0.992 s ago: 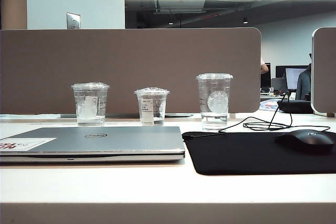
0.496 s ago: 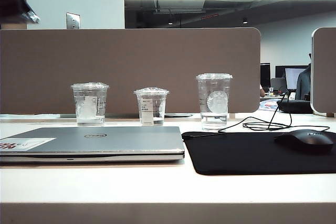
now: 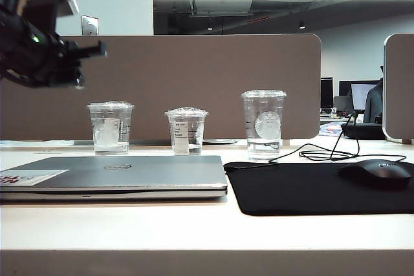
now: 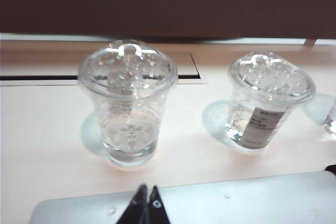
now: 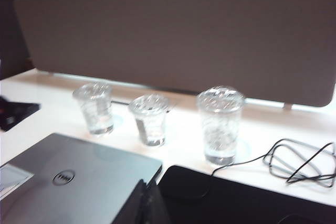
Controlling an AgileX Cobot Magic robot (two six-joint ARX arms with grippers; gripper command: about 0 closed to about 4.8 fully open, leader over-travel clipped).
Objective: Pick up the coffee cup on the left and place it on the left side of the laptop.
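Observation:
The coffee cup (image 3: pixel 111 127), clear with a domed lid and a faint whitish logo, stands at the left end of a row of three cups behind the silver Dell laptop (image 3: pixel 116 174). My left gripper (image 3: pixel 101 48) hangs a little higher than the cup's lid, shut and empty. In the left wrist view its tips (image 4: pixel 147 192) sit over the laptop's edge (image 4: pixel 236 200), short of the coffee cup (image 4: pixel 127 103). In the right wrist view my right gripper (image 5: pixel 146 188) is shut, empty, over the laptop's corner (image 5: pixel 79 182), with the coffee cup (image 5: pixel 94 107) far off. The exterior view does not show it.
A shorter cup with a white label (image 3: pixel 187 130) and a taller cup with a round logo (image 3: pixel 264 124) stand to the right of the coffee cup. A black mouse pad (image 3: pixel 304 189) with a mouse (image 3: pixel 378 172) and cable (image 3: pixel 323 154) lies right of the laptop. A brown partition (image 3: pixel 194 82) closes the back.
My left arm has come into the exterior view at the top left, moving down and to the right. The cups, laptop and mouse have not moved.

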